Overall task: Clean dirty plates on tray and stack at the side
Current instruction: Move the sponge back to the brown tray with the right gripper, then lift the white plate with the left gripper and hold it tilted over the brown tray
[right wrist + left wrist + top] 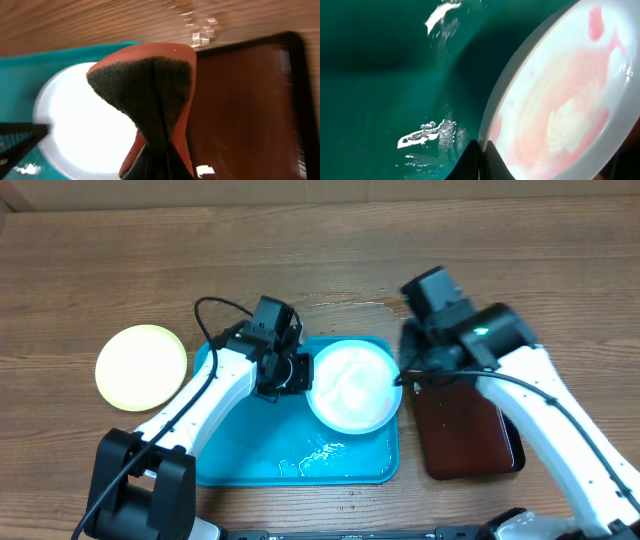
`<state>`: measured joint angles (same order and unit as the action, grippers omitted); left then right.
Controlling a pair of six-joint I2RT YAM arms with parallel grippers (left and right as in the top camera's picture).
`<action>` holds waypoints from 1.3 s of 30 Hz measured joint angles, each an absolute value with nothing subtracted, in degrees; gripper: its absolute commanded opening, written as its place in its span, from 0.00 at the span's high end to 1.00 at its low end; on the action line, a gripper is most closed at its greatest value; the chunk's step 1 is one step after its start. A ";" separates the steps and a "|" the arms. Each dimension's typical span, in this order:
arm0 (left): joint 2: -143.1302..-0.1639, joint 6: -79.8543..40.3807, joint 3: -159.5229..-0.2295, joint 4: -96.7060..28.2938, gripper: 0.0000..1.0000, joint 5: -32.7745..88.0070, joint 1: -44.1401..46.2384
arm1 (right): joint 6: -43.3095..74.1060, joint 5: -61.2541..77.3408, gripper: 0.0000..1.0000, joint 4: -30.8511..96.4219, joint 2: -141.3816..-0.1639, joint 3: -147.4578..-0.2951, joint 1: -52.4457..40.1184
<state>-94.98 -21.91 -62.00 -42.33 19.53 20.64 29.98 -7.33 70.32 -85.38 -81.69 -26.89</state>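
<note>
Scrubbing stage: left gripper [482, 152] pinches the smeared white plate [560, 115] by its rim, right gripper [157, 167] grips a sponge [150, 85], which must next press onto the smears.

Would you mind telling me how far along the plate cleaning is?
Done, apparently: one yellow plate sits beside the tray. In hand: the left pincer pinches the rim of the pink-smeared white plate; the right pincer holds a sponge. Left: scrub it and stack it.
</note>
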 measured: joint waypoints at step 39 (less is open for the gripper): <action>-109.69 -21.23 -94.02 -48.60 0.94 2.02 48.21 | 22.87 -9.26 0.96 80.62 -82.43 -100.75 5.21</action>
